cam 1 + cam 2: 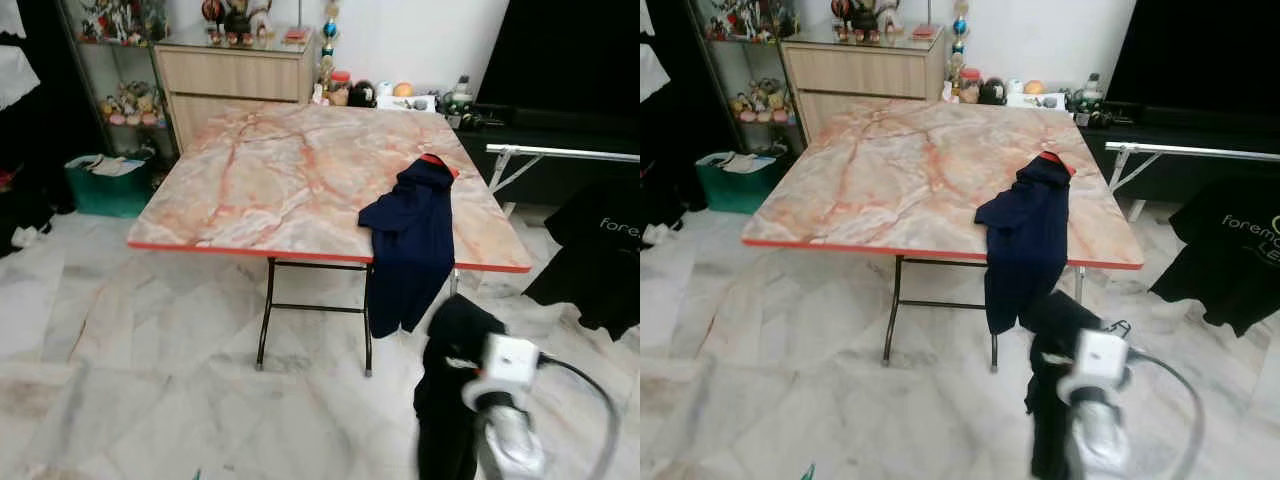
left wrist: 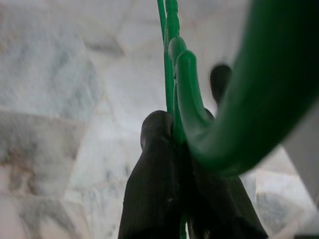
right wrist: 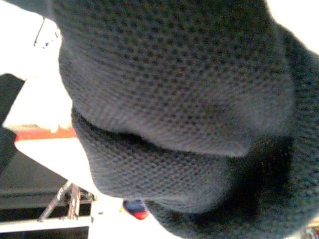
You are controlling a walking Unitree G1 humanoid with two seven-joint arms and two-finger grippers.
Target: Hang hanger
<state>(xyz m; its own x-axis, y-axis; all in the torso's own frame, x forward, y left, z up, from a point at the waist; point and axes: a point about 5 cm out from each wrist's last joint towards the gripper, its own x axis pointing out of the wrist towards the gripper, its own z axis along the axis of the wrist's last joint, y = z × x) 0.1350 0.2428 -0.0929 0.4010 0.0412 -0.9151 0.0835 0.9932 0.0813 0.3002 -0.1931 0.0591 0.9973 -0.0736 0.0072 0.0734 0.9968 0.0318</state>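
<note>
Hanger (image 2: pixel 199 124), green plastic: left gripper (image 2: pixel 187 144) clamped on it near the hook. Light, stiff, likely slick, so grip at the neck. Right gripper (image 1: pixel 462 345), at 5 o'clock, carries black garment (image 1: pixel 450 400); finger state unreadable. Rack bar (image 1: pixel 560 152) at 2 o'clock.

Ahead of the right gripper (image 1: pixel 462 330), which seems wrapped in a black garment (image 1: pixel 448 400) blocking its wrist view, the navy shirt (image 1: pixel 410 240) overhangs the marble table (image 1: pixel 270 170) edge, the metal rack (image 1: pixel 560 153) stands to its right, and open floor (image 1: pixel 130 370) lies leftward.
</note>
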